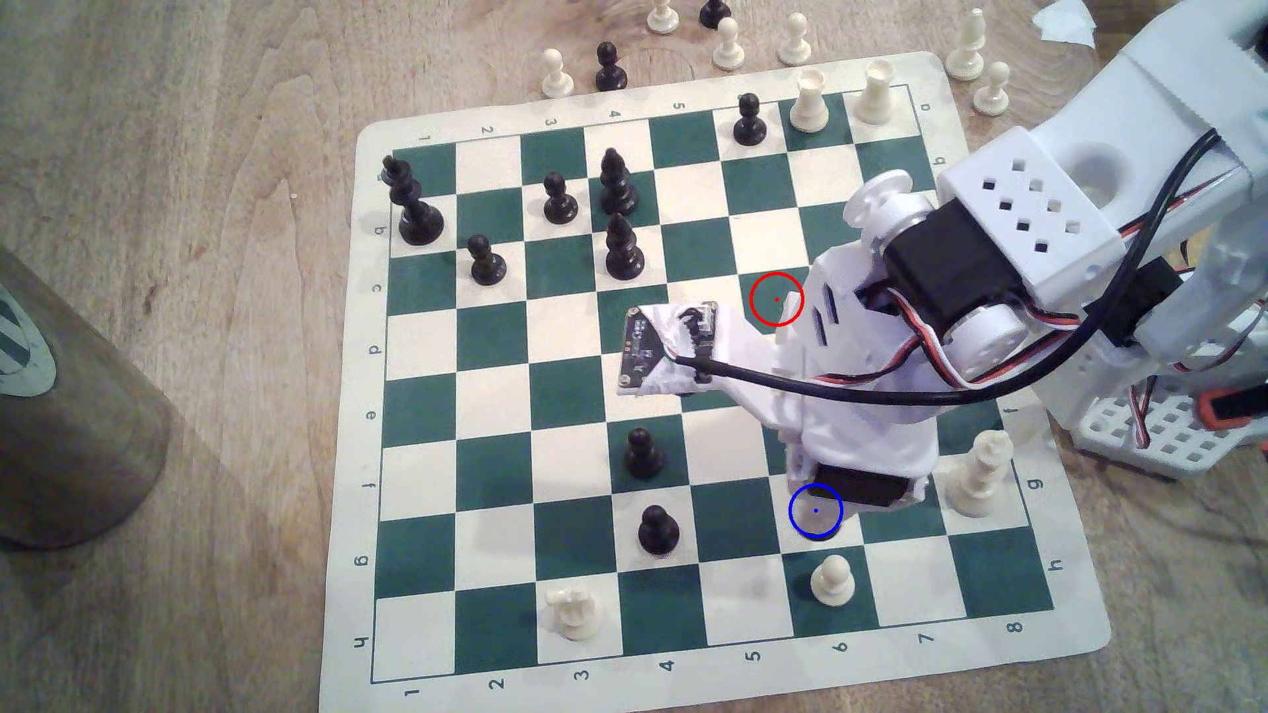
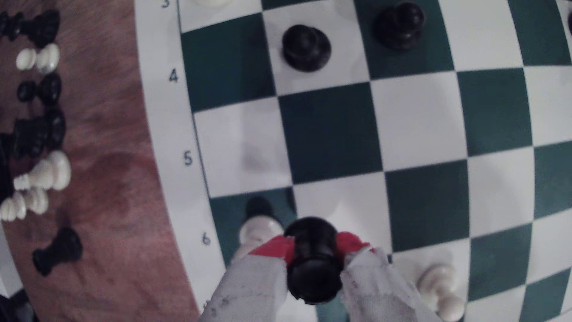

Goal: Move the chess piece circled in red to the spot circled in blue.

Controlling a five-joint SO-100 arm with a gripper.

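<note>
- Gripper: red-tipped fingers clamped on the black rook, one on each side of its body; notched top faces the wrist camera.
- In the exterior view the rook's base just peeks out under the gripper, on the cream square with the blue ring. Can't tell whether the base touches the board or sits just above it.
- White pawn on the green square just beside the rook, at the edge marked "6"; exterior view has the same pawn one square nearer the camera than the blue ring.
- Taller white piece to the exterior view's right of the gripper, near the "g" edge label.
- Red ring on a green square further up the board, partly covered by the arm; no piece visible in it.
- Two black pawns to the exterior view's left of the blue ring, file "4".
- Board border legible: numbers 1–8, letters along the sides; wrist view reads "4", "5", "6".
- Far side: black pieces clustered at the exterior view's upper left, captured pawns off the board on the wooden table.
</note>
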